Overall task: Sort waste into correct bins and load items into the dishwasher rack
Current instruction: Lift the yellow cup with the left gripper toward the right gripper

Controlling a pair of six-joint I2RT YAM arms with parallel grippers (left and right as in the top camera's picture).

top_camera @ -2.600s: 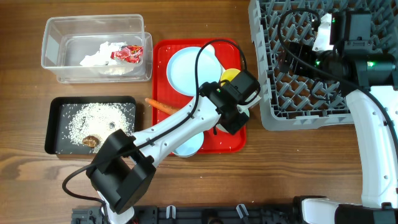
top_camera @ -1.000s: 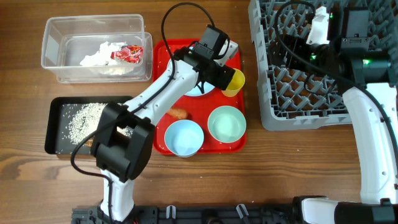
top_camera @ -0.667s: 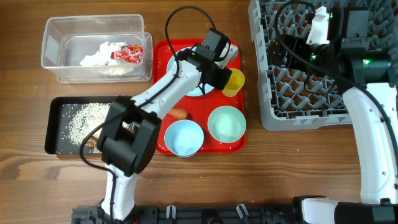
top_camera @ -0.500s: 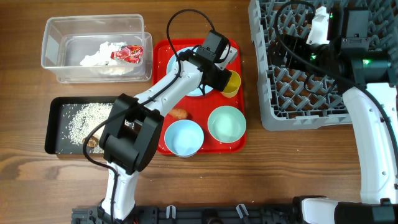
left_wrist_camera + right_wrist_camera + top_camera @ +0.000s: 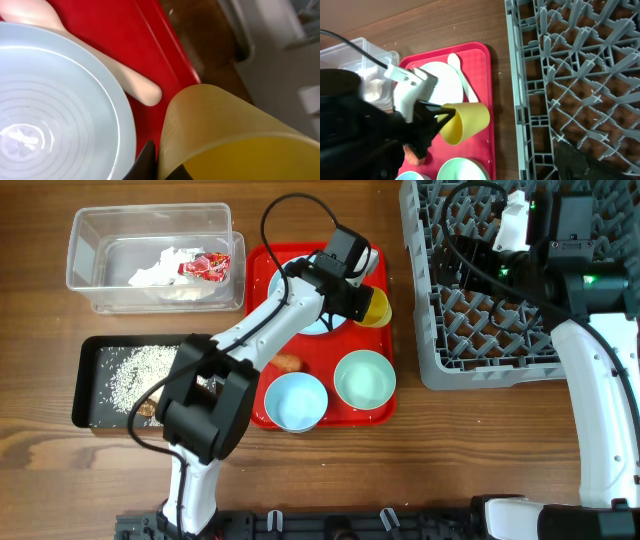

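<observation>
Left hand (image 5: pixel 441 117) grips the yellow cup (image 5: pixel 469 121) by its rim; cup tilted.

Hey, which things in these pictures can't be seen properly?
Carrot: overhead, left arm covers most of it.
Plate: overhead, the same arm crosses it; left wrist view cuts it at the edge.
Spoon: left wrist, bowl cut off at the top edge.
Cup: left wrist, close, blurred, cut off at the bottom edge.

Left tool (image 5: pixel 362 298) clamped tight on an outstretched arm; right tool (image 5: pixel 512 225) spread wide.
</observation>
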